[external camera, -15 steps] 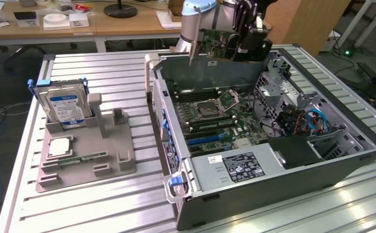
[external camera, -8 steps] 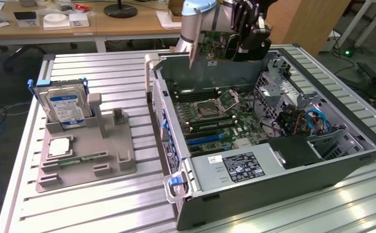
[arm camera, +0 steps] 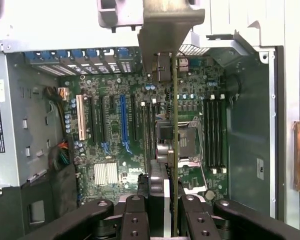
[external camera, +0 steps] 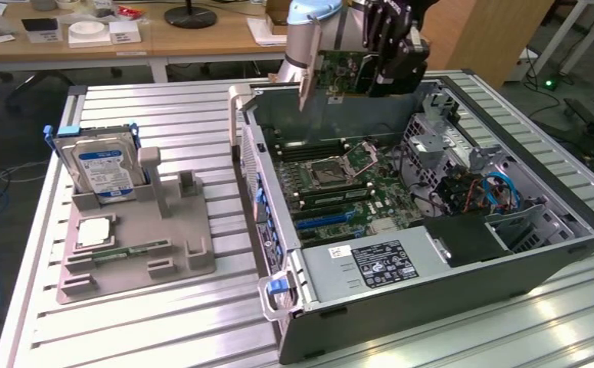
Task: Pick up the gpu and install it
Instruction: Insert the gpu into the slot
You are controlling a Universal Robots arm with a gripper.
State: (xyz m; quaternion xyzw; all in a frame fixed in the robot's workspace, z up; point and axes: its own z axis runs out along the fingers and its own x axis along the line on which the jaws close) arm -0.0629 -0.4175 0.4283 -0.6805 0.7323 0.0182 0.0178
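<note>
The black two-fingered tool [external camera: 388, 77] is clenched on the gpu [external camera: 342, 73], a thin, flat green circuit-board card with a black cooler block, pinching it across its two faces near one end. The card hangs on edge in the air, at about twelve o'clock of the open dark-grey metal computer case [external camera: 542, 253] in the exterior view. It is clear of the green motherboard [external camera: 327, 192] lying inside. Its plain metal end bracket [external camera: 305, 96] points down towards the case's rear wall.

The card looks light and stiff but fragile. The cooler and the bare board faces seem the safest places to grip, away from the contact edge.

At nine o'clock of the case, a grey plastic holder [external camera: 174, 261] on the ribbed aluminium table [external camera: 123, 330] carries a silver, blue-labelled hard drive [external camera: 103, 165].
</note>
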